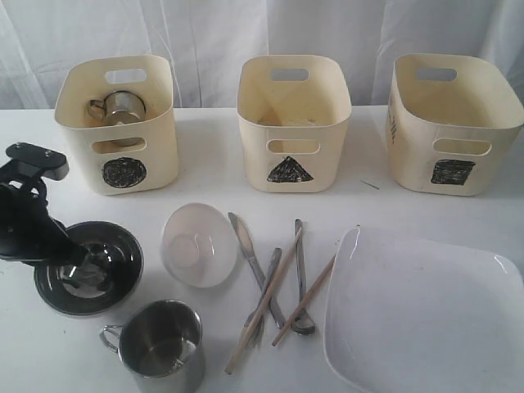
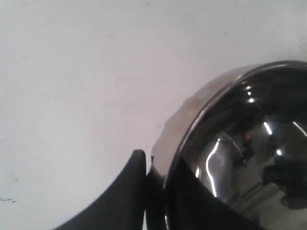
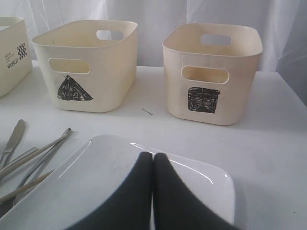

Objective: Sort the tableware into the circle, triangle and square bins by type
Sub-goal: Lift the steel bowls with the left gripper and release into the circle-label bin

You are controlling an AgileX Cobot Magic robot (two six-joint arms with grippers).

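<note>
A white curtain (image 1: 213,33) hangs in soft vertical folds across the whole back, evenly and brightly lit. In front of it a plain white matte bench (image 1: 205,184) spreads wide, carrying only faint, soft-edged shadows.

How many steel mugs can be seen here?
2. One mug sits inside the circle bin; the second mug stands on the table near the steel bowl. Bin interiors may hide more.
</note>
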